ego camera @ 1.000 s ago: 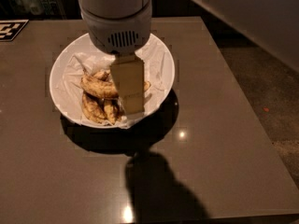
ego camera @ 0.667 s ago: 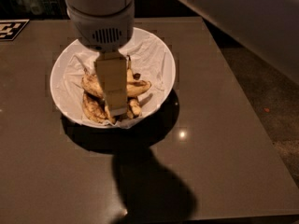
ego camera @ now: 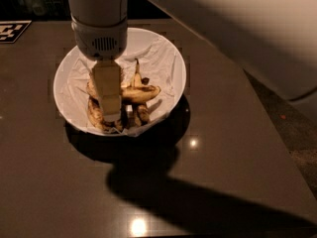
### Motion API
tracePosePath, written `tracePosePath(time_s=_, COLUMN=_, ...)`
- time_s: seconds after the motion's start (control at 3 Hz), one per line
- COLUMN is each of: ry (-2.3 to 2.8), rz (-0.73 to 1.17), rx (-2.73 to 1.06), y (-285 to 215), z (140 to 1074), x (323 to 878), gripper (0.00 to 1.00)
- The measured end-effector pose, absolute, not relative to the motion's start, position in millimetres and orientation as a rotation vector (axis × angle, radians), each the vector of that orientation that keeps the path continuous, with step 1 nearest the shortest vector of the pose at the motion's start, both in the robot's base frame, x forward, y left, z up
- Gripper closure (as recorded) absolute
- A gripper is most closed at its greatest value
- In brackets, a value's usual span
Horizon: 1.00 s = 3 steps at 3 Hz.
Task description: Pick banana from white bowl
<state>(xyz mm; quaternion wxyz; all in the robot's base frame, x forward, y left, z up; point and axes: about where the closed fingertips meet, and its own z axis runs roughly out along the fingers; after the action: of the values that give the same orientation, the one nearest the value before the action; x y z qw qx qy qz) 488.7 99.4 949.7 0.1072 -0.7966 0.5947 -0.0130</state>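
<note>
The white bowl (ego camera: pixel 166 51) stands on the dark table, lined with crumpled white paper. Several overripe bananas lie in its near half. The banana (ego camera: pixel 142 92), yellow-brown with dark tips, lies crosswise on top of the pile. Shorter, darker bananas (ego camera: pixel 141 112) lie under and in front of it. My gripper (ego camera: pixel 112 114) hangs straight down from the grey wrist (ego camera: pixel 100 38) into the bowl. Its tip is at the left part of the pile, just left of the banana's middle, and it hides the bananas behind it.
A black-and-white checkered marker (ego camera: pixel 12 30) lies at the table's far left corner. My white arm (ego camera: pixel 247 33) crosses the upper right. The table's right edge (ego camera: pixel 277 128) drops to a dark floor. Light spots and my arm's shadow lie on the table in front.
My gripper has moved left over the bowl, from the pile's right side to its left. The right half of the banana now shows. The bananas have not moved.
</note>
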Motion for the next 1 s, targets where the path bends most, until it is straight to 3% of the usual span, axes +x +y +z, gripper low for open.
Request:
tracePosePath(time_s=0.67, ry=1.887, rz=0.236, rx=-2.344, y=103.0, z=906.6, x=504.9, gripper=0.15)
tracePosePath(time_s=1.0, ry=1.954, rz=0.278, rx=-2.322, y=100.6, z=896.5, x=511.6, gripper=0.15)
